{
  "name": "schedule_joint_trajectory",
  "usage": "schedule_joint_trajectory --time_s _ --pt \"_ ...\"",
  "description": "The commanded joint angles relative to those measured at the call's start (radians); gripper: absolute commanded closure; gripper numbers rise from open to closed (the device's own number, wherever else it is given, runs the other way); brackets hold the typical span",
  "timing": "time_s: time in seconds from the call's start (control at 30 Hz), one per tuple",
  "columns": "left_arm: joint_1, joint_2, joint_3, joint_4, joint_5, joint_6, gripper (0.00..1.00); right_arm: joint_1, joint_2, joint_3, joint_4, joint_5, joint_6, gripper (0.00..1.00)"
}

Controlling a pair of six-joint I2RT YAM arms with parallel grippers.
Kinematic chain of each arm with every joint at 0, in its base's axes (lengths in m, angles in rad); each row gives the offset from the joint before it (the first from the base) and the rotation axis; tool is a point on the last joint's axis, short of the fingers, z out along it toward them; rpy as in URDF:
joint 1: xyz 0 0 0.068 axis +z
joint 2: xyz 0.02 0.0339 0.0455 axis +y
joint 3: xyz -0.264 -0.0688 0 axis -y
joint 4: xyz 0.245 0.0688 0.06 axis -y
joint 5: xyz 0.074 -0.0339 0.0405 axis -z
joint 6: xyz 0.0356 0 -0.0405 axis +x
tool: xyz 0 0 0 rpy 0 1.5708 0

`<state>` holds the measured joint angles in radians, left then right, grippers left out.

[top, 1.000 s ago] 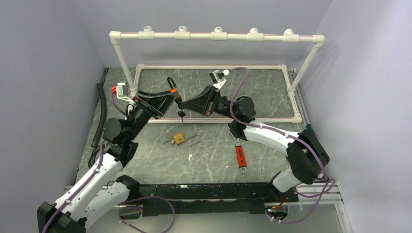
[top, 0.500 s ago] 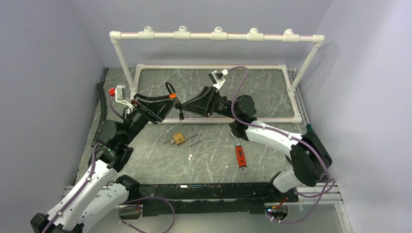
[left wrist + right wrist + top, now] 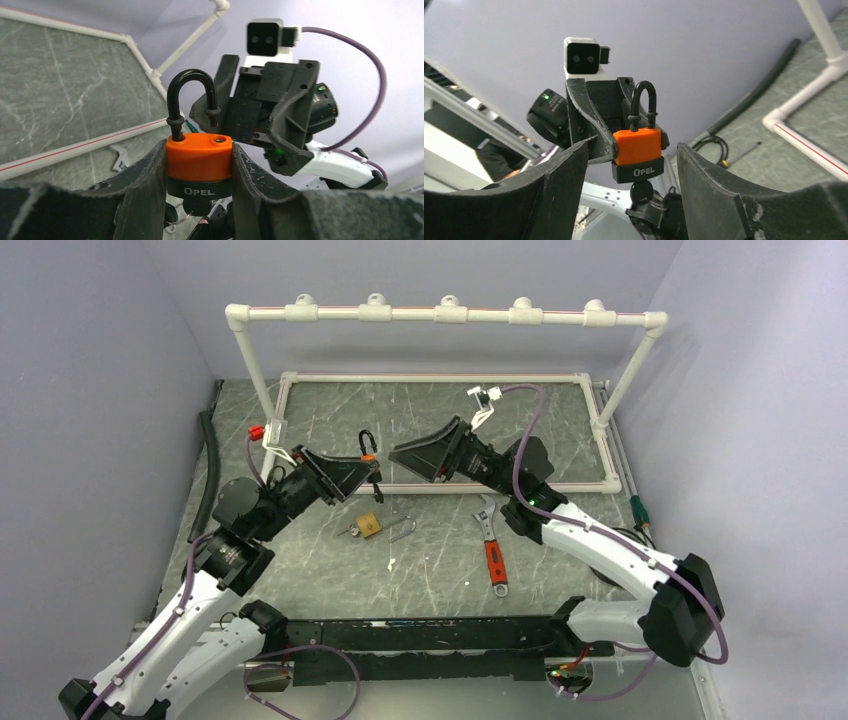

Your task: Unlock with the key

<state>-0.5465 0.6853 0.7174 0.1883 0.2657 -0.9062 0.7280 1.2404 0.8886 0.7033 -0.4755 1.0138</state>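
Observation:
An orange and black padlock (image 3: 199, 160) sits upright between the fingers of my left gripper (image 3: 199, 167), which is shut on its body. Its black shackle (image 3: 192, 90) is raised, with the free leg out of its hole. The key (image 3: 202, 205), black-headed with a ring, hangs from the lock's underside. From above, the padlock (image 3: 367, 455) is held over the table, left of centre. My right gripper (image 3: 633, 147) stands open, facing the padlock (image 3: 638, 150) and key (image 3: 641, 192) with nothing between its fingers. In the top view the right gripper (image 3: 397, 456) is just right of the lock, apart from it.
A brass padlock (image 3: 369, 525) and a loose metal shackle (image 3: 402, 530) lie on the table below the held lock. A red-handled wrench (image 3: 494, 555) lies to the right. A white pipe frame (image 3: 440, 314) stands at the back, and a black hose (image 3: 205, 475) runs along the left edge.
My right gripper has opened, let go of the key and drawn back to the right. The left arm has shifted the padlock slightly right and lower.

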Motion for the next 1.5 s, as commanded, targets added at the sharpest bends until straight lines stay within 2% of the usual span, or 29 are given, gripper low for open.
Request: schedule_joint_trajectory --time_s 0.0,0.2,0.37,0.57,0.83,1.0,1.23,1.47 --pt "-0.003 -0.003 0.04 0.005 -0.049 -0.007 1.0 0.012 -0.088 0.007 -0.215 0.093 -0.21 0.32" --pt "-0.002 0.017 0.045 -0.053 -0.102 -0.043 1.0 0.107 -0.146 0.058 -0.464 0.3 -0.445 0.32" --pt "-0.002 0.041 0.03 -0.033 -0.112 -0.098 1.0 0.242 -0.113 0.101 -0.513 0.469 -0.572 0.31" --pt "-0.003 0.054 0.028 -0.024 -0.105 -0.128 1.0 0.314 -0.039 0.132 -0.469 0.583 -0.6 0.32" --pt "-0.002 0.035 0.023 -0.038 -0.105 -0.143 1.0 0.336 0.021 0.151 -0.399 0.677 -0.601 0.37" --pt "-0.003 0.031 0.019 -0.043 -0.109 -0.147 1.0 0.349 0.044 0.167 -0.384 0.698 -0.612 0.42" --pt "-0.003 0.044 0.013 -0.034 -0.114 -0.183 1.0 0.39 0.051 0.165 -0.349 0.749 -0.643 0.43" --pt "-0.003 0.045 0.011 -0.032 -0.114 -0.212 1.0 0.415 0.073 0.173 -0.359 0.872 -0.645 0.55"
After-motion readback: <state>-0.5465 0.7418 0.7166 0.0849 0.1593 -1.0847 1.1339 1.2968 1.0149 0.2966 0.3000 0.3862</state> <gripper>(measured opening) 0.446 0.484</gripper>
